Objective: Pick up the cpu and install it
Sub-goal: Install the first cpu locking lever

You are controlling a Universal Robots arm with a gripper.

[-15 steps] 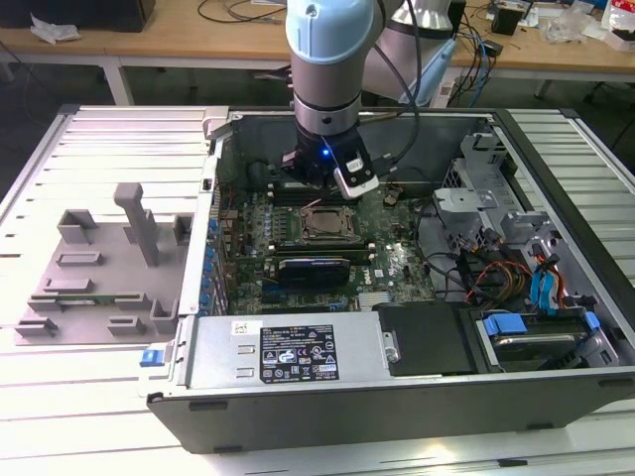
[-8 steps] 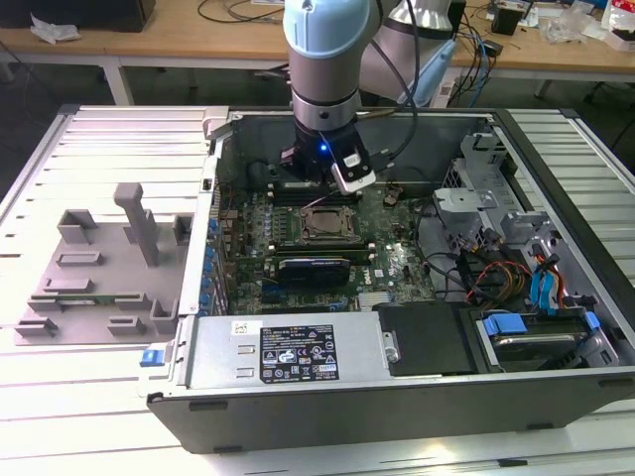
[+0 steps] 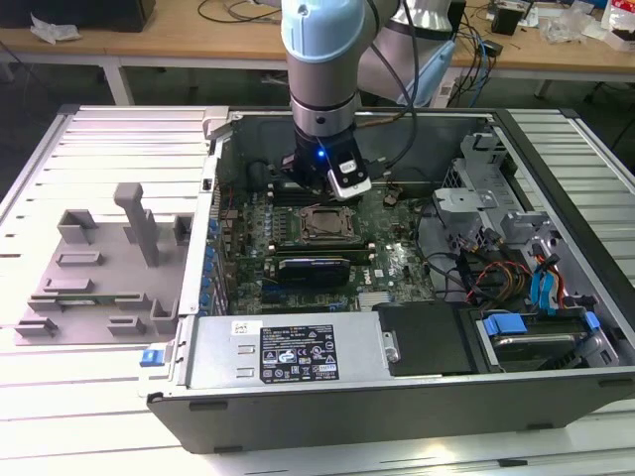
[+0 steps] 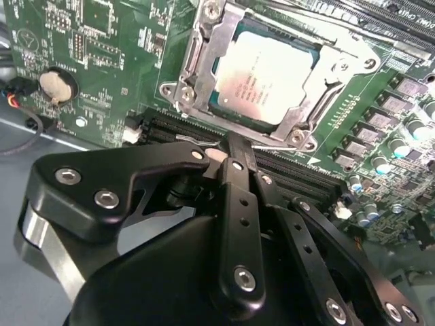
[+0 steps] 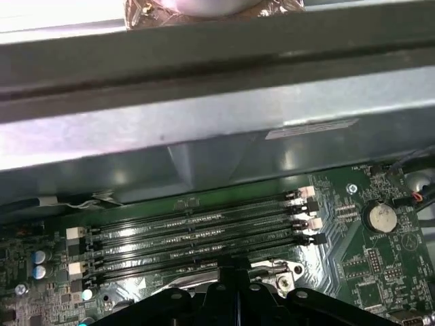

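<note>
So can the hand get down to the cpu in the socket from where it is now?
Probably yes. The cpu lies face up in the socket frame with nothing over its silver top, and the hand hangs just beside it, above the memory slots. The frame's raised edges around the chip could hinder a grip on its sides.

Bright, even light; slight glare

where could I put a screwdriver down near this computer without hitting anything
The slatted table has bare room beyond the grey plastic shroud, and along the open case on the exterior view's right. Inside is crowded: the gripper hangs by the socket holding the cpu, with cables and drive bays beside.
</note>
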